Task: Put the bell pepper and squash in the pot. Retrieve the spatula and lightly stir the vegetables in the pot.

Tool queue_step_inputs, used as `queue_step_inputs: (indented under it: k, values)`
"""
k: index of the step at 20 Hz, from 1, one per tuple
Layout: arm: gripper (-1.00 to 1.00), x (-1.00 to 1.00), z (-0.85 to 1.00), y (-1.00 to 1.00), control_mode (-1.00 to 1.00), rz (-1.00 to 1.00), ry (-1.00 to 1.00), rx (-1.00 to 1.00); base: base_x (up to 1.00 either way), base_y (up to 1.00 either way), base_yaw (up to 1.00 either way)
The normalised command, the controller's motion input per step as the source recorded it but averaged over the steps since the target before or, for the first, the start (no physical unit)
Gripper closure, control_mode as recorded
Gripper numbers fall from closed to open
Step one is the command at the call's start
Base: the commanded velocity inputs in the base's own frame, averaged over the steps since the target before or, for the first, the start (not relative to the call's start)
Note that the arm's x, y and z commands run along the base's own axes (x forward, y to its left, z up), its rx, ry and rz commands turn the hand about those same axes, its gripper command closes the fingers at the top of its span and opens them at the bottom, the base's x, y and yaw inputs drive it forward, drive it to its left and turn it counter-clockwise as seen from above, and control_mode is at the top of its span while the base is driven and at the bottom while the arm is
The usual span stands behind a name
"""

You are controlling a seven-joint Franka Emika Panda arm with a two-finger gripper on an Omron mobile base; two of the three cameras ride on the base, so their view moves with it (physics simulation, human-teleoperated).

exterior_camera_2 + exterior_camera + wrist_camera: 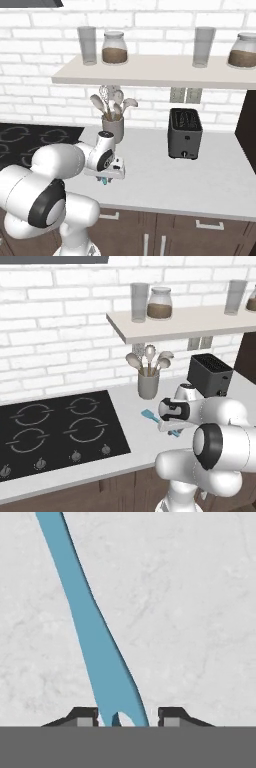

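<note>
Straddling spatula [97, 637] handle, tool [127, 718] tips

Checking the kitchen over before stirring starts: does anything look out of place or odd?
Only the blue spatula: it lies flat on the counter instead of standing in the grey utensil cup with the spoons. Nothing looks spilled or damaged.

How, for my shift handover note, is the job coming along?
Done: I cannot tell from here whether the vegetables are in the pot. In hand: fetching the spatula, which lies flat on the counter. The claw straddles it, fingertips close on both sides, but a firm grip is not confirmed. Left: lift it, carry it to the pot, stir lightly.
</note>
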Motion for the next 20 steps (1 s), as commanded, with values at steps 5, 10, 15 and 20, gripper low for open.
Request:
queue_step_inputs:
  k: [5,10,15,20]
  values:
    - [1.0,0.0,0.0,0.0,-1.0,0.0,0.0,0.0,0.0,0.0,0.0]
    - [1.0,0.0,0.0,0.01,-1.0,0.0,0.0,0.0,0.0,0.0,0.0]
    - [1.0,-0.27,0.63,0.0,-1.0,0.0,-0.13,0.05,0.0,0.0,0.0]
    - [1.0,-0.45,1.0,0.0,-1.0,0.0,-0.13,0.07,0.0,0.0,0.0]
